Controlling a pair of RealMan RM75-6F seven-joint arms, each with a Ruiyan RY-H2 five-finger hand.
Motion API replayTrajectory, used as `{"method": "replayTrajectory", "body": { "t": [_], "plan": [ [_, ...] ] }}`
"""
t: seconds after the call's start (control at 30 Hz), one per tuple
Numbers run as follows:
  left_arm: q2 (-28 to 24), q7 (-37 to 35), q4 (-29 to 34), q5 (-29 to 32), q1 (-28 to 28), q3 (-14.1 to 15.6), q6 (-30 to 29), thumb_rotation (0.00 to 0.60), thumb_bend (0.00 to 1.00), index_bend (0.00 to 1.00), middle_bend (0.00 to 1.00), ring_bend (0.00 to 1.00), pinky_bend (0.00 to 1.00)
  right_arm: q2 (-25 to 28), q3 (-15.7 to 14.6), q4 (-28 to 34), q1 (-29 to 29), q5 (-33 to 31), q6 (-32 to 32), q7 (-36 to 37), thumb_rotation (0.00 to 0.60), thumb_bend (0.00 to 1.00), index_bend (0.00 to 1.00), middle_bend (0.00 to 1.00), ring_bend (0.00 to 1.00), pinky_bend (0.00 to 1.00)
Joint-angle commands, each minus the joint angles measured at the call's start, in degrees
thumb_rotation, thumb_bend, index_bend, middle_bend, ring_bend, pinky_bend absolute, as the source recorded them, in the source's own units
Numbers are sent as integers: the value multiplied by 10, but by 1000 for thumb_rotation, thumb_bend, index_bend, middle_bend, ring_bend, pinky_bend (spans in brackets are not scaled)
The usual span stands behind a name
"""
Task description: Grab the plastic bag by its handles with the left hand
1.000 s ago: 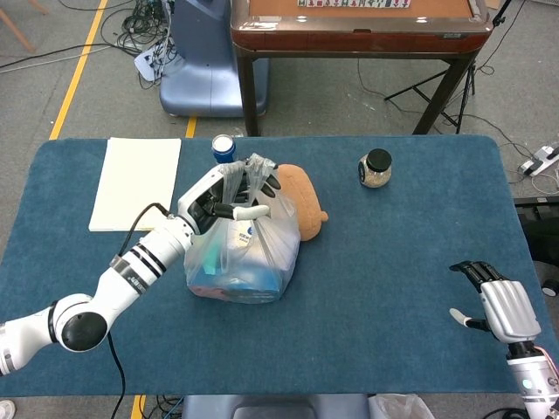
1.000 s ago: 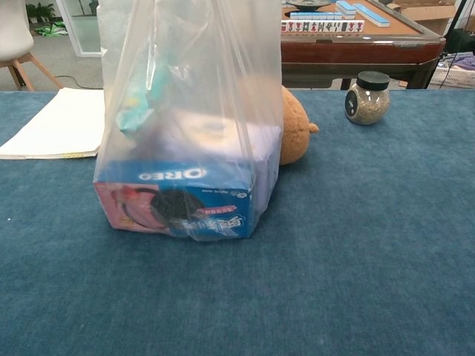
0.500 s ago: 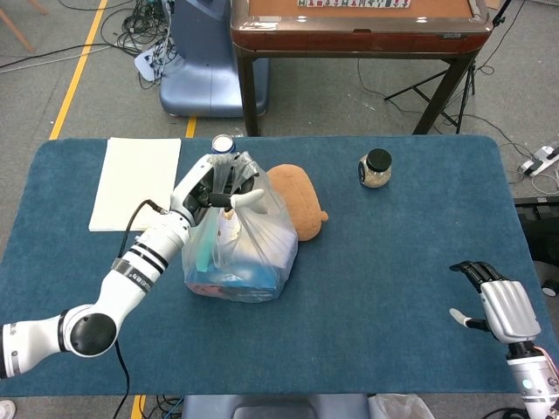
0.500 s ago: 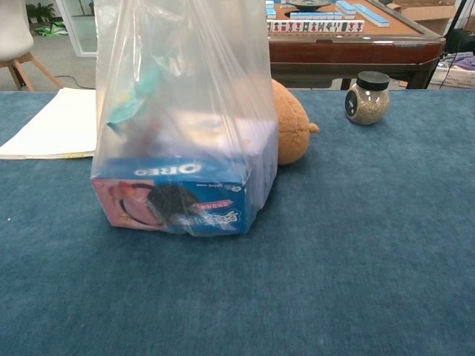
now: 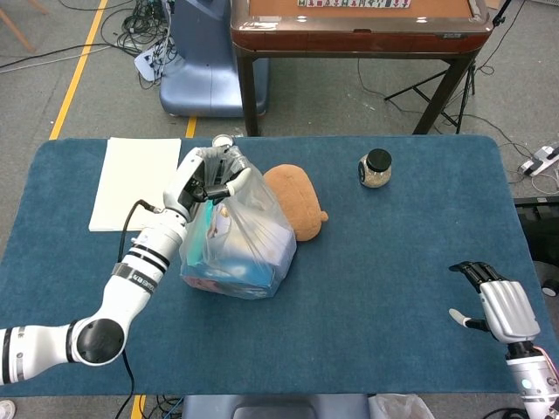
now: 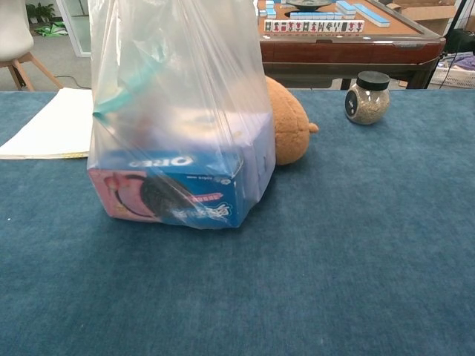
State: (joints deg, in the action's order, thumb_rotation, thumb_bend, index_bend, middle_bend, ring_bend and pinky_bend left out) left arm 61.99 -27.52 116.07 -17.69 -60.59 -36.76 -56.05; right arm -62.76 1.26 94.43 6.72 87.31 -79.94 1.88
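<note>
Clear plastic bag (image 5: pixel 240 240) upright on the table, blue Oreo box (image 6: pixel 167 193) inside.

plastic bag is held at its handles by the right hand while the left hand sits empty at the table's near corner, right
Not quite: the hands are swapped. In the head view the left hand grips the handles of the plastic bag, and it is the right hand that sits empty at the near corner of the table, fingers apart.
</note>
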Motion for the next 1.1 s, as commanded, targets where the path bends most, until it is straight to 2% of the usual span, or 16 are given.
{"method": "replayTrajectory", "body": {
  "t": [0.03, 0.5, 1.1],
  "plan": [
    [-5, 7, 7, 7, 2, -10, -8, 600, 326, 592, 770, 703, 898, 0, 0, 0, 0, 0, 0, 0, 600, 0, 299, 285, 231, 525],
    [-42, 38, 36, 26, 15, -59, -24, 600, 326, 595, 777, 707, 898, -1, -1, 0, 1, 0, 2, -2, 600, 0, 299, 285, 231, 525],
    [-61, 36, 24, 37, 38, -80, -1, 600, 326, 595, 778, 707, 898, -1, 0, -2, 1, 0, 1, 0, 600, 0, 300, 285, 231, 525]
  ]
}}
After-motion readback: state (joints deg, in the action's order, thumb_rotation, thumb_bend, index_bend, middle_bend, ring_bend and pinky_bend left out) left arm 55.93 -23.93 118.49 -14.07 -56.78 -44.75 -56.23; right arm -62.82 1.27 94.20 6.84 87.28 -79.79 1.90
